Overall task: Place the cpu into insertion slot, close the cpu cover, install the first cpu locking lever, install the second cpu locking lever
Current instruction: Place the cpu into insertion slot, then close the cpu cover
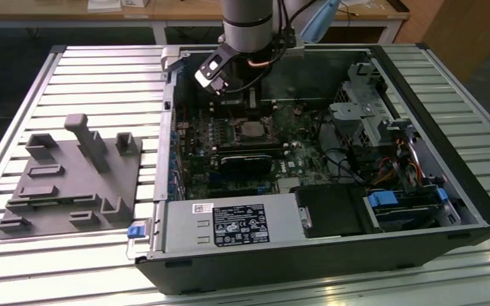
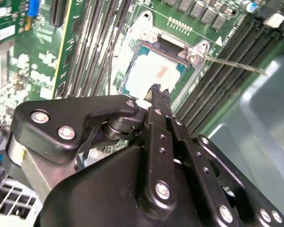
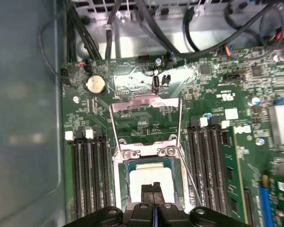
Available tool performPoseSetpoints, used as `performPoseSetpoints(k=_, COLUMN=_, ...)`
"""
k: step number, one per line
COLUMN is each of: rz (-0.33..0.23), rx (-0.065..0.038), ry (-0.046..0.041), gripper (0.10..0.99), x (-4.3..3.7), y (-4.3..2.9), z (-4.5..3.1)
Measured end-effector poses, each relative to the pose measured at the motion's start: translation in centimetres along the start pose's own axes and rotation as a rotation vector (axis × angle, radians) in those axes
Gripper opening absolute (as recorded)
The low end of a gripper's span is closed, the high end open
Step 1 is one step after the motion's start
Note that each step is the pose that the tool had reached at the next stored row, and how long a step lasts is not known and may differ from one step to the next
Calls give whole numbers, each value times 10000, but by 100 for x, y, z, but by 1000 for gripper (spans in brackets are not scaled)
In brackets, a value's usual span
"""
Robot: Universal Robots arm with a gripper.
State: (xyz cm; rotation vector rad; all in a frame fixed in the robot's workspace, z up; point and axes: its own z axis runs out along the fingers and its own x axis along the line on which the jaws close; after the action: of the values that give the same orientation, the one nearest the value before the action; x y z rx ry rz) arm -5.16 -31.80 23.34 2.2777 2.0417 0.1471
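The gripper (image 2: 156, 91), jaws pressed together and pinching nothing, is hanging close over the chip (image 3: 142, 177), which is sitting in the socket (image 3: 124, 189) because the cover (image 3: 144, 100) is lying open

A pale silvery-tan face is shown by the cpu (image 3: 149, 175), set within the green circuit board (image 3: 146, 125), which is flecked with white print. The cpu cover (image 3: 144, 100) is seen as bare silvery metal, the memory slots (image 3: 87, 175) as black bars. The fingers (image 2: 157, 106) are black. At the exterior view's left, a plain grey fixture (image 1: 66, 178) is carried by a table (image 1: 100, 70) ribbed in silver-grey stripes. A black label is borne by the grey power supply (image 1: 177, 229).
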Motion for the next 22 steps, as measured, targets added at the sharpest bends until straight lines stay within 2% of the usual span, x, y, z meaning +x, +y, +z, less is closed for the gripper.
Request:
performPoseSetpoints(k=5, rz=0, rx=-10, ry=1, gripper=106, x=3, y=19, z=-151)
performPoseSetpoints(k=7, rz=0, rx=-9, ry=-1, gripper=106, x=3, y=23, z=-186)
performPoseSetpoints(k=22, rz=-1, rx=-9, ry=-7, gripper=106, x=4, y=25, z=-202)
